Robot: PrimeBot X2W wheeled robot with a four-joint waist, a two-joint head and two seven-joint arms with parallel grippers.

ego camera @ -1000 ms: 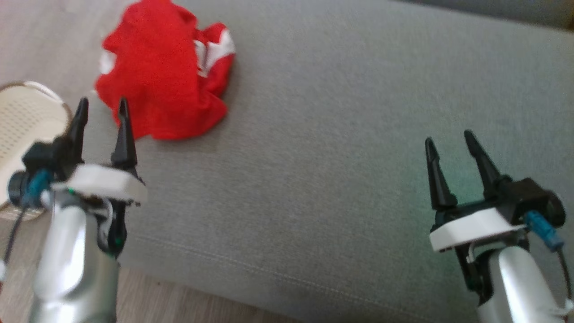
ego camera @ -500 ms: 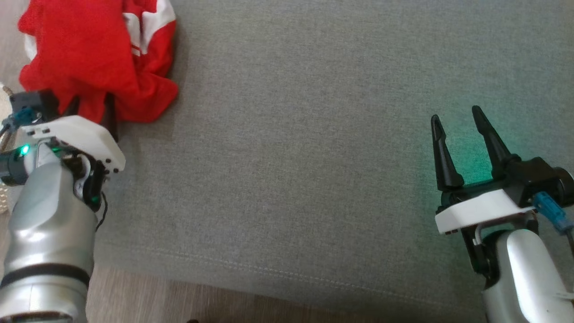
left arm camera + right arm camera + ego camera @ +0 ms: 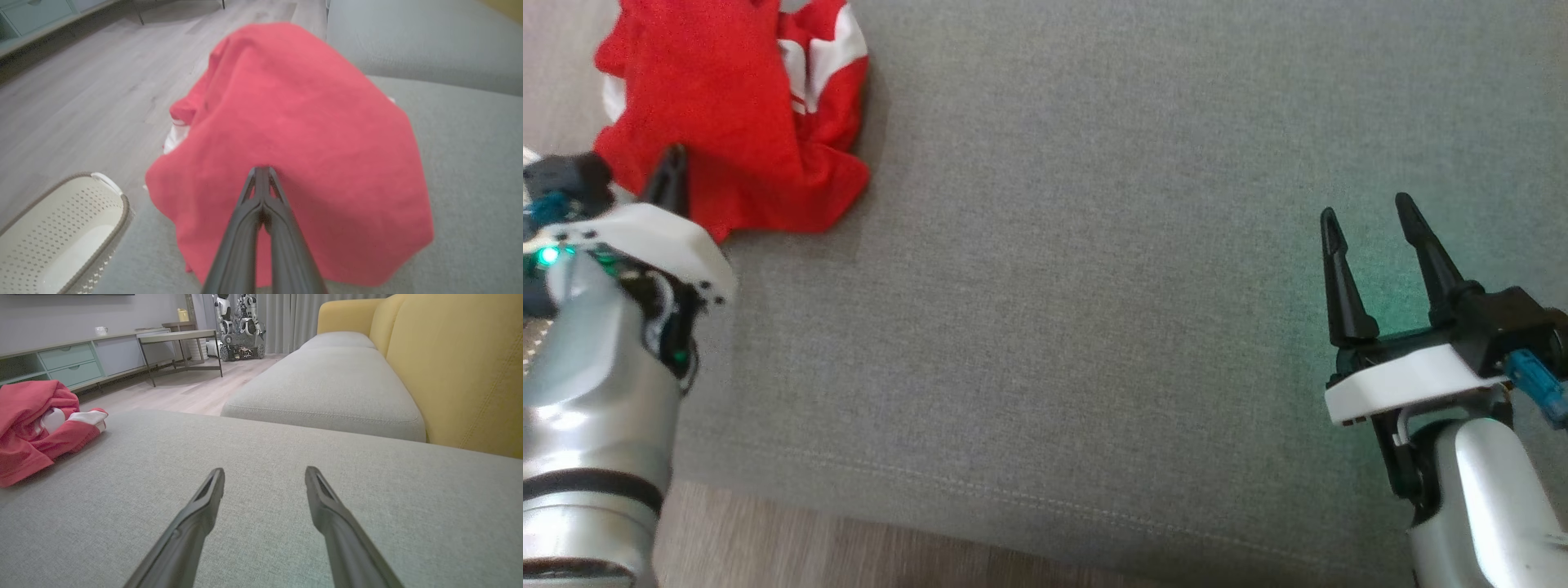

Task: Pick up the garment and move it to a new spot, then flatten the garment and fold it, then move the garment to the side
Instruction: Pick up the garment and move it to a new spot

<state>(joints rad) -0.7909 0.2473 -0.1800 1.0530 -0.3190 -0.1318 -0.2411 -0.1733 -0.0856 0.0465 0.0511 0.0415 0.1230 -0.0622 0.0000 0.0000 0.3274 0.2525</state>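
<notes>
1. Grey sofa seat (image 3: 1094,286): broad woven surface under both hands, running from the left hand across to the right hand
2. Wood floor (image 3: 81,102): pale planks, beyond and to the left of the left hand in its wrist view, past the seat's edge
3. Yellow backrest (image 3: 457,367): rises ahead and to the right of the right hand; a second grey cushion (image 3: 327,384) lies straight ahead of its fingers
4. Garment (image 3: 727,122): red with white patches, crumpled in a heap on the seat near its edge. It is directly at the left hand's fingertips and well apart from the right hand, far off to that hand's left
5. Basket (image 3: 53,232): cream, perforated wall, brown rim; low and left of the left hand in its wrist view, just beside the seat
6. Right hand (image 3: 1365,208): open, fingers spread wide, over the seat
7. Left hand (image 3: 261,171): closed, both fingers pressed together, tips pinching the red cloth on the garment's near side
</notes>
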